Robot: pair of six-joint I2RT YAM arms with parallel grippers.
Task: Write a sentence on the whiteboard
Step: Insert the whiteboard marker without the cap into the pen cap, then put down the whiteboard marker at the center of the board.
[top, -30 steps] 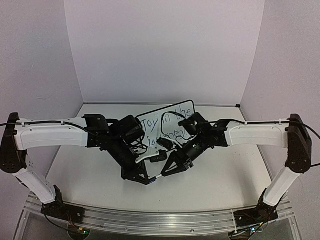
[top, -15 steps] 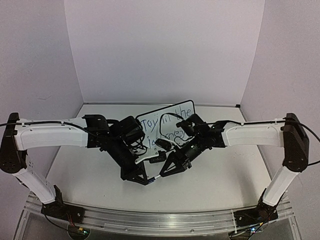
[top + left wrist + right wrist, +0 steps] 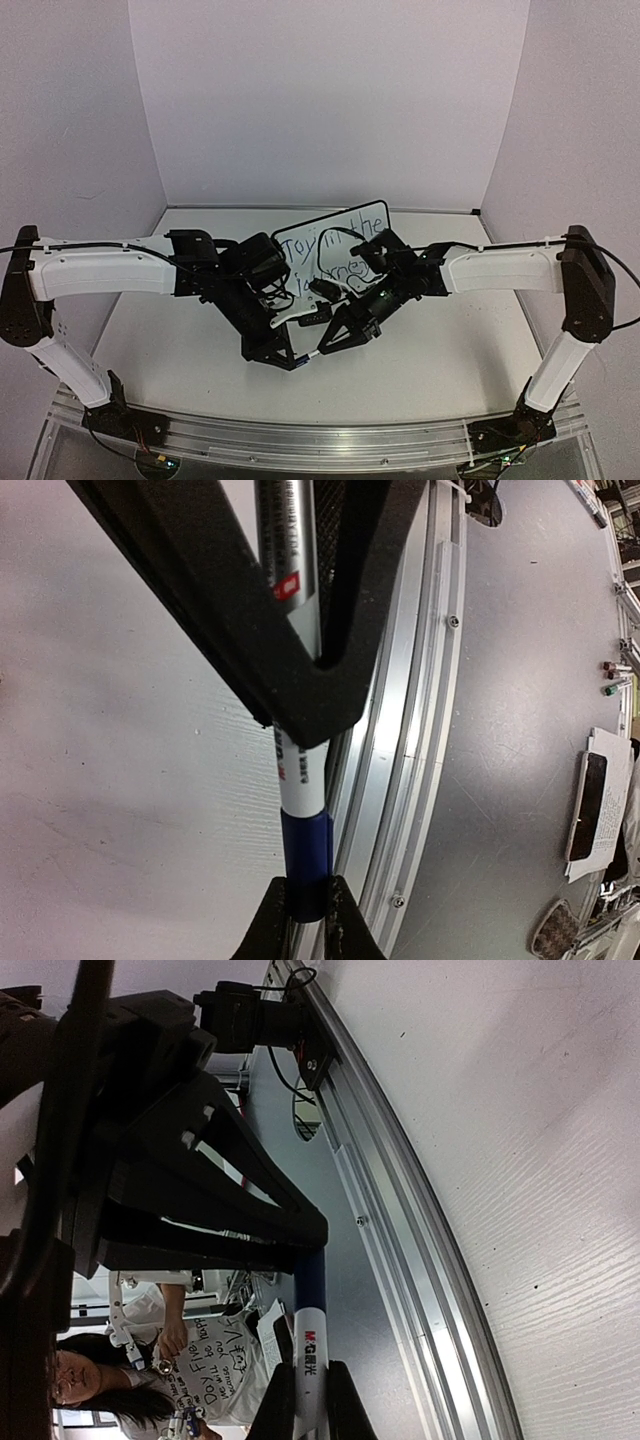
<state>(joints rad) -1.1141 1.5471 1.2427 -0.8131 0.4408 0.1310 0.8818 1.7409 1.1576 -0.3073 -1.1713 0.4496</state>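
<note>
- left gripper (image 3: 298, 685) clamped tight on the marker's blue end
- marker's long axis runs straight across to the right gripper (image 3: 303, 1405), pinched shut on the same marker, blue end (image 3: 305, 855) between them
- cap pull probably goes along that axis
- whiteboard (image 3: 372, 215) stands beyond both grippers, apart from the marker, two-line sentence (image 3: 330, 248) on it
</note>
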